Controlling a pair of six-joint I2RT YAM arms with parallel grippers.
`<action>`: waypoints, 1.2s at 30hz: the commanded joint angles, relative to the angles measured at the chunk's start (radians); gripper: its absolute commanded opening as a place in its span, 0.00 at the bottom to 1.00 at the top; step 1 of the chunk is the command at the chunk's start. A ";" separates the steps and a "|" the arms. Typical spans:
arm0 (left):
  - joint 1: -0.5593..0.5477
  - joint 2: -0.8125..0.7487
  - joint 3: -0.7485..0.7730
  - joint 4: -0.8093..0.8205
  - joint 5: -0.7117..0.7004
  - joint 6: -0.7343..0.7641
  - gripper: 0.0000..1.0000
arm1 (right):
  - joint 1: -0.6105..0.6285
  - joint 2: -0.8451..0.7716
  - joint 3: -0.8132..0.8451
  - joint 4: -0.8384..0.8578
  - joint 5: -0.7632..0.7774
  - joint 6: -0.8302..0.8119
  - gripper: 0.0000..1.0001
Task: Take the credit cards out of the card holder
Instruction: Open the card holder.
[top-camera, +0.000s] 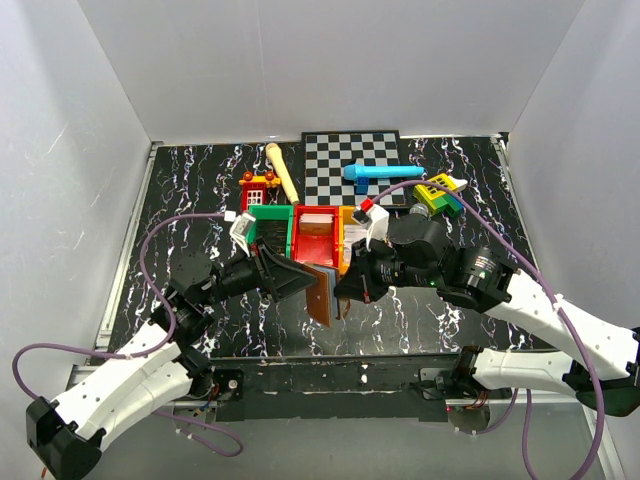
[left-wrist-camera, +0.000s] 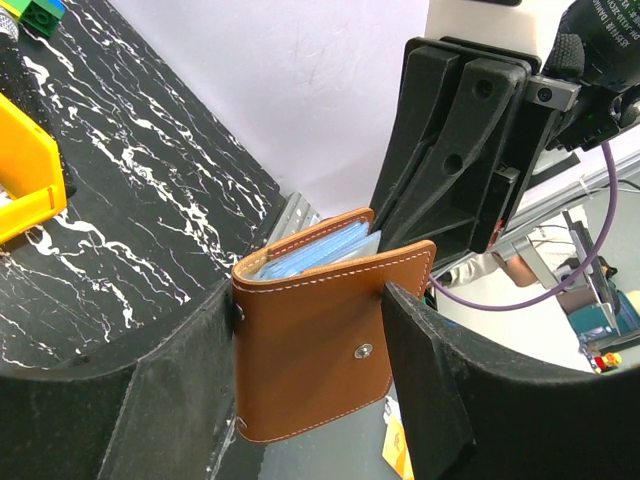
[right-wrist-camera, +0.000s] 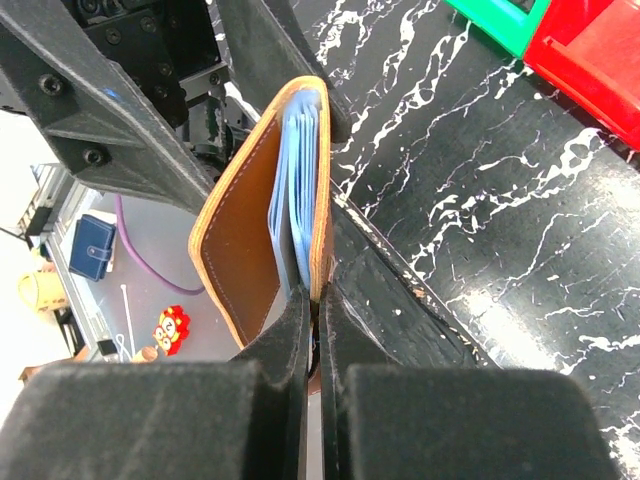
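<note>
**One card holder, clamped upright in the right gripper**

One black, white-veined table (top-camera: 200, 200) carries everything, and two arms reach over it from the near edge. At the far side lies one checkerboard mat (top-camera: 340, 150). In front of it, three plastic bins stand in a row, touching: one green (top-camera: 268, 222), one red (top-camera: 317, 235), one orange (top-camera: 347, 238).

The single brown card holder (right-wrist-camera: 245, 225) is off the table, held on edge above the near middle, just in front of the bins. The left gripper (left-wrist-camera: 308, 300) is part open at it, with the snap-stud face toward the left wrist camera. The right gripper (right-wrist-camera: 317, 320) has its two fingers pressed almost together on the holder's open edge. Whether they pinch a flap or an inner leaf cannot be told. Pale blue-grey leaves (right-wrist-camera: 290, 200) show between the two brown flaps; their number cannot be counted.
</note>
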 joint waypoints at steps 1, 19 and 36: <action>-0.007 -0.025 0.003 -0.040 -0.034 0.030 0.59 | -0.001 0.000 0.011 0.101 -0.030 0.012 0.01; -0.072 0.018 0.064 -0.178 -0.123 0.058 0.55 | -0.001 -0.053 0.008 0.001 0.087 0.030 0.01; -0.176 0.049 0.101 -0.182 -0.186 0.076 0.55 | -0.001 -0.018 0.028 -0.060 0.185 0.036 0.01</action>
